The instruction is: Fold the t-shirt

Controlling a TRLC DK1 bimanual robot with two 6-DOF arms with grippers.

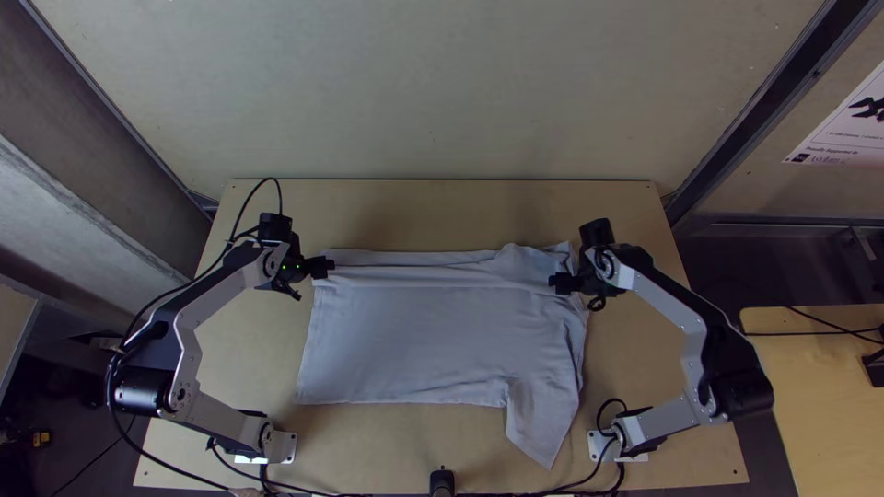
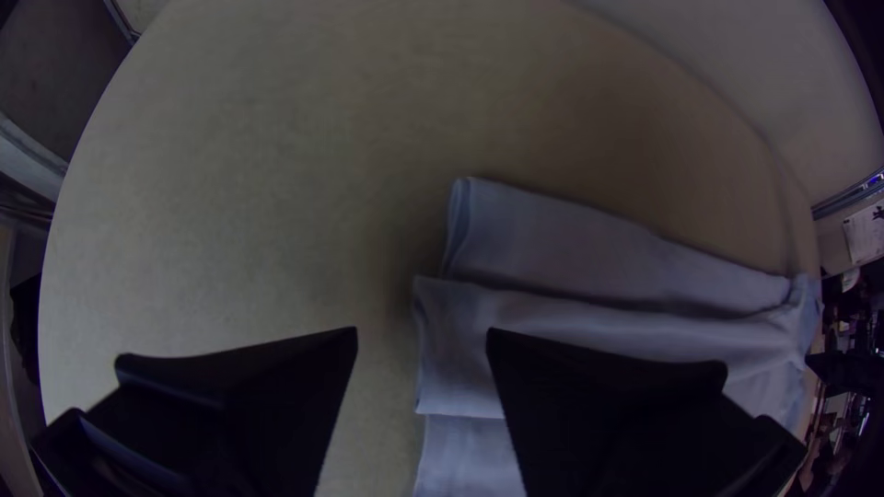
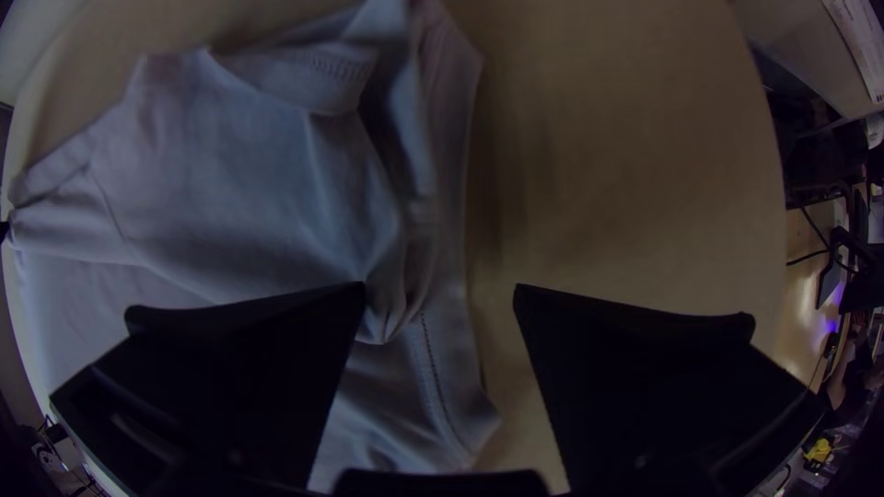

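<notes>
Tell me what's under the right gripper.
Between the fingers of the right gripper, an edge of the shirt and bare table show; what each finger covers can't be seen.

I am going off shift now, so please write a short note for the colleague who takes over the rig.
Left gripper: open, at the t-shirt's far left corner.
Right gripper: open, at its far right end.
T-shirt: mid-table, lying wide, rumpled at the right end.
Done: far side seems folded over in a strip.
Left to do: sleeve sticks out towards the near edge; probably tuck it in, then fold the body smaller.
</notes>
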